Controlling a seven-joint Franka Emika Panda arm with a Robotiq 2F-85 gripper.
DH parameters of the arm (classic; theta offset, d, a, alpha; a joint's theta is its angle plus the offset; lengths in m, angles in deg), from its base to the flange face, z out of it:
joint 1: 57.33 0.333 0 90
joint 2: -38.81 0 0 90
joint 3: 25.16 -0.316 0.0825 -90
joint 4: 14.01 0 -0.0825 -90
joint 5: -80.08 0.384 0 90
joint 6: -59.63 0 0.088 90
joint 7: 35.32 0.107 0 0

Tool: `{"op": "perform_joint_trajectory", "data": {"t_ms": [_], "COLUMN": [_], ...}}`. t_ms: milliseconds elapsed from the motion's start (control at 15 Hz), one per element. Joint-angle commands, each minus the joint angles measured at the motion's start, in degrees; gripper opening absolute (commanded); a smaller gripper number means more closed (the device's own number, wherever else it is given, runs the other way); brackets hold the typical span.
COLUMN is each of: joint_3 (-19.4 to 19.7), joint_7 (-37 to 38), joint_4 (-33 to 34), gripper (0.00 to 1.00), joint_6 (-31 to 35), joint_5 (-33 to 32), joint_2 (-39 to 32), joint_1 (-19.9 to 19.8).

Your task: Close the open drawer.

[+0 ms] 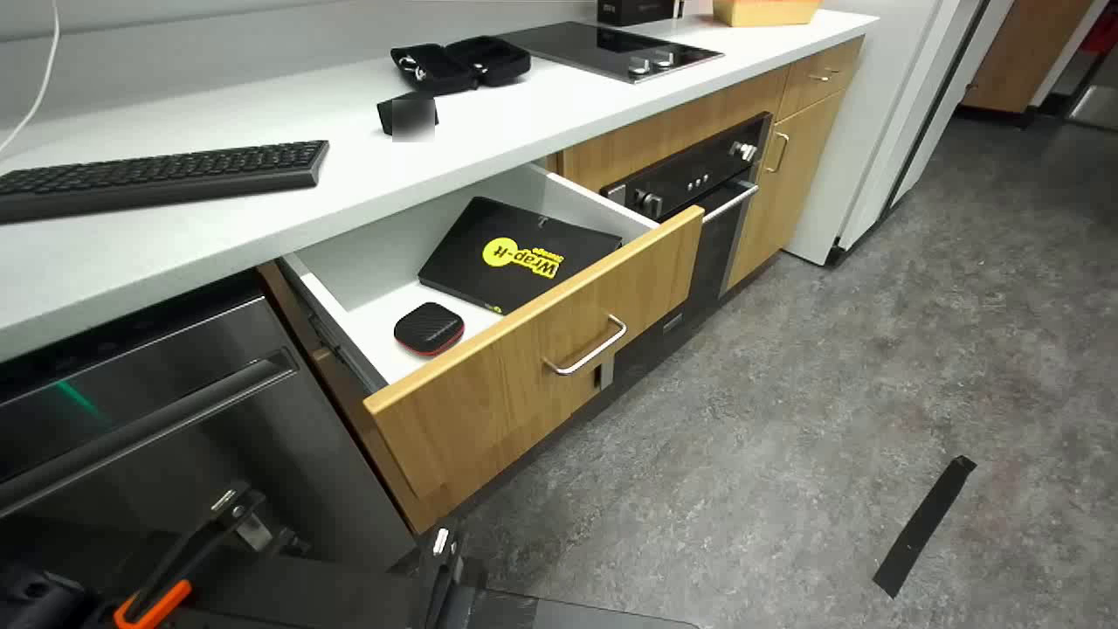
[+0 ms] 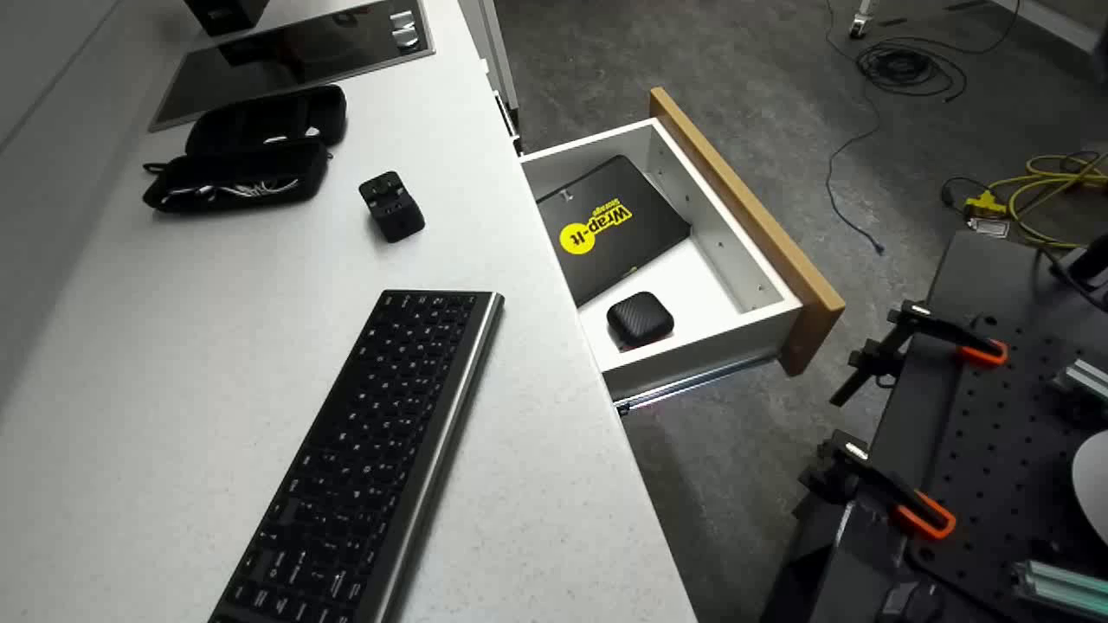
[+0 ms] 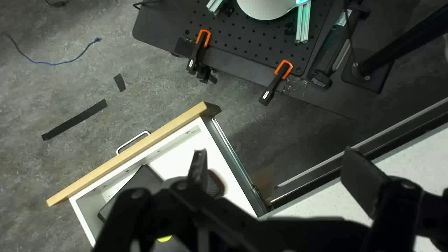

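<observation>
The drawer (image 1: 489, 402) stands pulled well out from under the counter, with a light oak front and a silver bar handle (image 1: 590, 349). In an exterior view its white inner walls and front's top edge (image 2: 744, 203) show. A black Wrap-It box (image 1: 472, 253) and a small black case with a red rim (image 1: 428, 329) lie inside. In the wrist view the drawer (image 3: 129, 152) is at the lower left, partly hidden by the gripper. My gripper (image 3: 275, 157) is open and empty, its fingers wide apart. One finger appears over the drawer, the other over the counter edge. Neither exterior view shows it.
The white counter (image 2: 537, 484) bears a keyboard (image 2: 355, 450), a black adapter (image 2: 391, 208), an open black case (image 2: 251, 151) and a cooktop (image 2: 294, 61). A black table (image 2: 995, 415) with orange-tipped clamps (image 2: 926, 515) stands opposite the drawer. A black appliance (image 1: 201, 411) is beside it.
</observation>
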Motion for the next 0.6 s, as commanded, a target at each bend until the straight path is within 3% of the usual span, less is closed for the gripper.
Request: {"op": "perform_joint_trajectory", "data": {"t_ms": [0, 267, 533], "joint_3": [1.5, 1.6, 8.0], "joint_7": [0.8, 0.5, 0.5], "joint_4": [0.2, -0.5, -7.2], "gripper": [1.0, 1.0, 1.0], "joint_6": [-0.2, 1.5, 7.0], "joint_5": [-0.6, -1.8, -5.6], "joint_2": [-0.5, -0.4, 1.7], "joint_1": [2.0, 1.9, -1.9]}}
